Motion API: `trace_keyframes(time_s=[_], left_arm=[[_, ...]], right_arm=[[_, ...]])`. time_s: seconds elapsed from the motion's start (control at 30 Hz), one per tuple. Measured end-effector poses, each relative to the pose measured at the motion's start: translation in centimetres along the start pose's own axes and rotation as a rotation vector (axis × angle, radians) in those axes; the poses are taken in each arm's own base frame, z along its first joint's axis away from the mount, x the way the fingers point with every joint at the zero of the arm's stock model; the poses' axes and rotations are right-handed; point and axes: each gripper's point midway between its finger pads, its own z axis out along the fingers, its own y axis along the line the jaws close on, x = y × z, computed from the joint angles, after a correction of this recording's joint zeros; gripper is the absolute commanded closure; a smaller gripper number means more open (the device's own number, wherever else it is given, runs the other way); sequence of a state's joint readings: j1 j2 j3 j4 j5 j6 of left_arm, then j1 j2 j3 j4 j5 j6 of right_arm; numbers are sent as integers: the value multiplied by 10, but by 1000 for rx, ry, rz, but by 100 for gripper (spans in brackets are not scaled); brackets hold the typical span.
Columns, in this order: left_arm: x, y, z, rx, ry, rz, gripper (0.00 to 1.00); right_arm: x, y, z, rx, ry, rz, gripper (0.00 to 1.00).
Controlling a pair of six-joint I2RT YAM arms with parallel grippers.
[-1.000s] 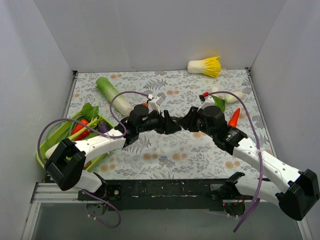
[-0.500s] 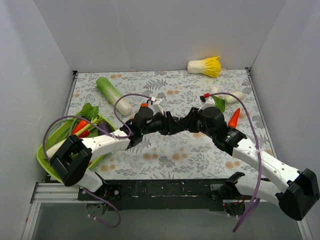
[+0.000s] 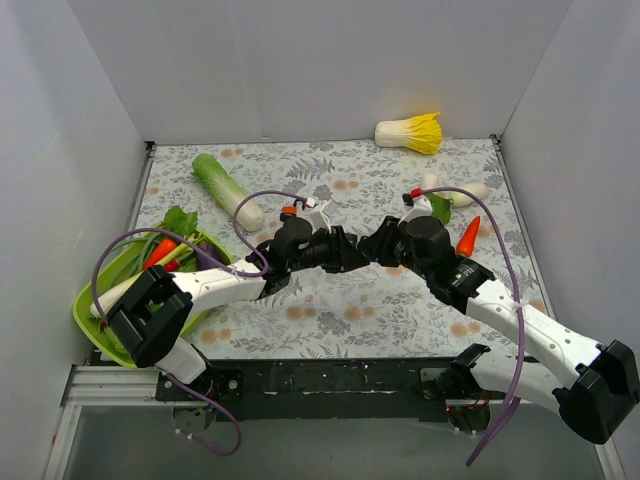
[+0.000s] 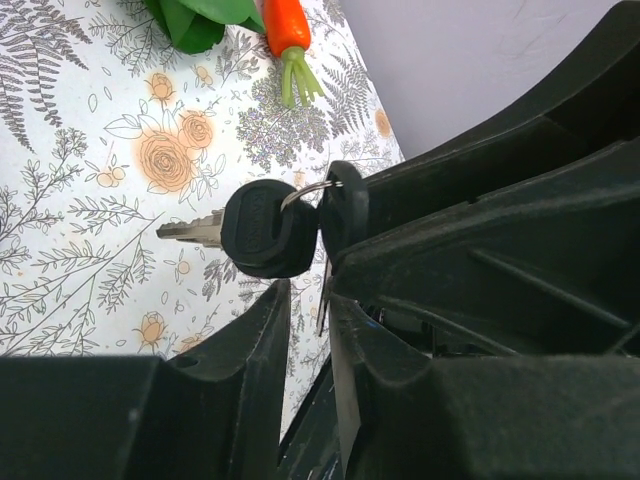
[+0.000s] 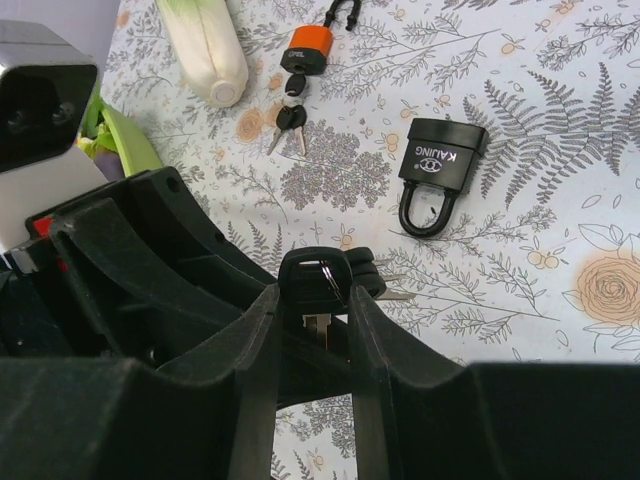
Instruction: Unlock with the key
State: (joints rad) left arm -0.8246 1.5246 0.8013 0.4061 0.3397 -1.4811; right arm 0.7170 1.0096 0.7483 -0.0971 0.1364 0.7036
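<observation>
My right gripper (image 5: 312, 295) is shut on the black head of a key (image 5: 318, 282) and holds it above the table. The blade points down, and a ring links it to further black-headed keys (image 4: 268, 228). My left gripper (image 4: 310, 295) meets it head-on, its jaws a narrow gap apart. The key's blade (image 4: 325, 290) lies between them against one finger, the other finger clear of it. A black padlock (image 5: 440, 160) lies flat on the cloth beyond the grippers. In the top view both grippers meet at mid-table, the left (image 3: 349, 252) and the right (image 3: 369, 247), and the padlock is hidden.
An orange padlock (image 5: 310, 45) with its own keys (image 5: 290, 120) lies farther off, by a long cabbage (image 3: 228, 190). A green basket (image 3: 88, 325) of vegetables stands at the left. A carrot (image 3: 468, 235), a white radish (image 3: 468, 192) and a yellow cabbage (image 3: 412, 132) lie at the right and back.
My left arm has reached further right, bringing its jaws up against the right gripper and round the key's blade. The right gripper has stayed put with the key.
</observation>
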Motion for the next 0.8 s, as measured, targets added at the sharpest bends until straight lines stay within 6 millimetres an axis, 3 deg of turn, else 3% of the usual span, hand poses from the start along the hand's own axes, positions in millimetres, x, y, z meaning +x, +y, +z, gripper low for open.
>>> trace_keyframes(time_s=[0.17,0.33,0.4,0.43,0.53,0.67,0.8], left_arm=[[-3,-1,1,0,-18,1,98],[-3,-3,2,2,-24,3,100],[-3,-3,2,3,-25,13,100],[-3,-3,2,2,-25,19,100],[-2,-2,-1,-5,-17,52,100],[7,-2,-15,-1,50,133,100],[35,-8,-34,67,232,231,100]], right_arm=[[4,-5,1,12,3,0,99],[5,-7,1,15,-2,3,96],[5,-7,1,15,-4,3,83],[4,-7,1,15,-4,3,60],[5,-7,0,12,0,-1,28],[-4,-8,-9,-32,3,-21,24],[-19,-5,-21,-154,18,-52,24]])
